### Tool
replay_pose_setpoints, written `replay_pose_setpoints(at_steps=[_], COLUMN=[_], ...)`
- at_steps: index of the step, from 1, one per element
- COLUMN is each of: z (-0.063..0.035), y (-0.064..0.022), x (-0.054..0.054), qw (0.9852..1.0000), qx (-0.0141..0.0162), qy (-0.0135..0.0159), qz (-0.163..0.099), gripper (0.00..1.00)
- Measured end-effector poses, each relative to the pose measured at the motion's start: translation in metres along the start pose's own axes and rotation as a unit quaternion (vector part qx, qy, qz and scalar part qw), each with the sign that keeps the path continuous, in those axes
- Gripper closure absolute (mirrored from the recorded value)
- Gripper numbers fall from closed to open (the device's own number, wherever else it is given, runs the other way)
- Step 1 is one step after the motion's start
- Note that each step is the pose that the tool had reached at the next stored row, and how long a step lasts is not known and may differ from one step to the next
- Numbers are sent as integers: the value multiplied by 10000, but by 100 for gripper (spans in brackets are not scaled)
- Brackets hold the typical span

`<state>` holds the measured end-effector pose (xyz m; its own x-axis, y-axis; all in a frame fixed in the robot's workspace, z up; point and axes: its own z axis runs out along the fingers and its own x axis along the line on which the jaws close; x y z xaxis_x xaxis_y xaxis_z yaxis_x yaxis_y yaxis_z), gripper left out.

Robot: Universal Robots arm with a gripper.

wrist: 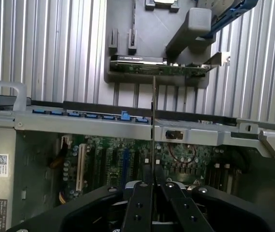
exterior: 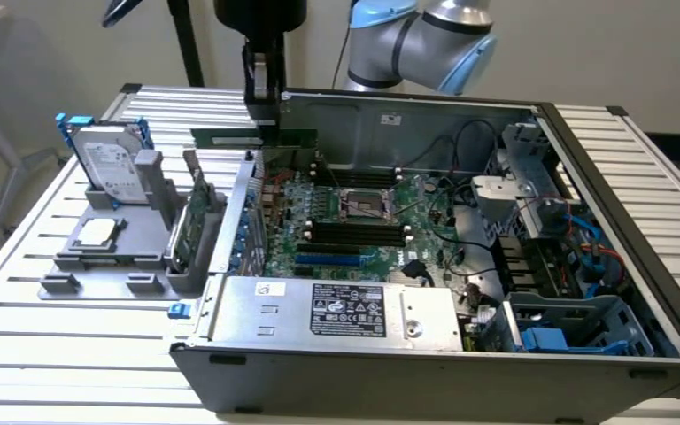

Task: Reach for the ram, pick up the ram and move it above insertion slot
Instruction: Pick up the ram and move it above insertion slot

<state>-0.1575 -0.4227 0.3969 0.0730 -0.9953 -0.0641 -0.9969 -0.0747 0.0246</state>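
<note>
The ram point(exterior: 227, 139) is a thin green stick held level in the air, and my gripper point(exterior: 269, 124) comes down from above and is shut on it. It hangs over the open computer case's far corner on the exterior view's left, above the wall point(exterior: 245, 190). In the wrist view the ram point(wrist: 154, 121) shows edge-on as a thin line running out from between the shut black fingers point(wrist: 140, 203) of my gripper point(wrist: 154, 182). The motherboard's black memory slots point(exterior: 358, 232) lie lower inside the case, toward the exterior view's right of the ram.
A grey holder point(exterior: 104, 261) on the slatted table at the exterior view's left carries a hard drive point(exterior: 110, 164), a processor chip point(exterior: 96, 232) and a broader green card point(exterior: 189, 232). The power supply point(exterior: 334, 310) fills the case front; drive cages and cables point(exterior: 541, 230) crowd its right.
</note>
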Motion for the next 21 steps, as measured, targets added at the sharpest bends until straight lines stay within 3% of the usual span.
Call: replay_pose_setpoints(at_steps=[21], z=[-12], y=[-651], x=[-115], qw=[10000], qx=[0], qy=[-56], qz=[-1], gripper=[87])
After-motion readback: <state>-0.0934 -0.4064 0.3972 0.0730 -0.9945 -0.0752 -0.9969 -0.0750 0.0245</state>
